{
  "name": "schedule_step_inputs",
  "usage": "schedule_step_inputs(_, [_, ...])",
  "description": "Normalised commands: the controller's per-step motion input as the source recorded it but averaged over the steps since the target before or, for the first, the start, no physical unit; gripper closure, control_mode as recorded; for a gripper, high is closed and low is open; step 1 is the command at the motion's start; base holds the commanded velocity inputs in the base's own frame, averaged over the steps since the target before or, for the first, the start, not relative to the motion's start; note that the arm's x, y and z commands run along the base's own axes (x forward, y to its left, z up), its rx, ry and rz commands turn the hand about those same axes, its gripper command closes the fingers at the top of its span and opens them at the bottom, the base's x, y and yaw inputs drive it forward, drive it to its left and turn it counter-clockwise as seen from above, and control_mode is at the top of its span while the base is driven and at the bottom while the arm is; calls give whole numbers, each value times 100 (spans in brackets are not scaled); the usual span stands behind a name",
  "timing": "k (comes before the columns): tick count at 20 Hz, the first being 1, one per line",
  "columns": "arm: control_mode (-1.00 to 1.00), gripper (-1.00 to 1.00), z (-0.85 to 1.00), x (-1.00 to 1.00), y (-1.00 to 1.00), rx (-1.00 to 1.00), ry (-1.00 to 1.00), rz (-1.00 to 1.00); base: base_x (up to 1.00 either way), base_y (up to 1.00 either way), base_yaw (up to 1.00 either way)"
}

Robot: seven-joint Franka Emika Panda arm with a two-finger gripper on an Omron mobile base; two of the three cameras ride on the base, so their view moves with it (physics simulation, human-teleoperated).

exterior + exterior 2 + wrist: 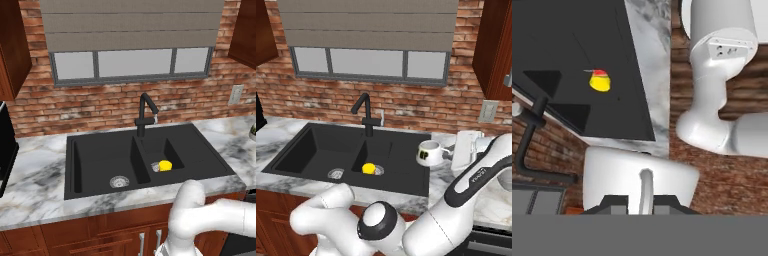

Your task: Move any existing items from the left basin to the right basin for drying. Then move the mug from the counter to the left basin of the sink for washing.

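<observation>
The black sink (212,152) is set in the marble counter (35,185). Its wider left basin (100,160) holds nothing but a silver drain (119,181). The small yellow item with a red base (165,165) (369,168) (600,81) lies in the narrower right basin (167,150) beside that basin's drain. The white mug (428,152) (637,175) is at the sink's right rim. My gripper (447,155) (640,200) is shut on its handle, reaching in from the right. Whether the mug rests on the counter or hangs just above it I cannot tell.
The black gooseneck faucet (145,112) (366,112) rises behind the divider between the basins. A wall outlet (488,111) sits on the brick wall right of the sink. A dark appliance (5,150) stands at the far left of the counter. My own arm bends low in front of the cabinets.
</observation>
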Motion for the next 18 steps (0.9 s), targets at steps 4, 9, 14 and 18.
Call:
schedule_step_inputs(4, [-100, 100, 15, -62, 53, 0, -3, -20, 0, 0, 0])
schedule_step_inputs(9, [-100, 100, 19, -55, 52, 0, 0, -23, 0, 0, 0])
schedule_step_inputs(14, [-100, 100, 18, -43, 57, 0, 0, -21, 0, 0, 0])
schedule_step_inputs(18, [-100, 100, 12, -19, 64, 0, 0, -16, 0, 0, 0])
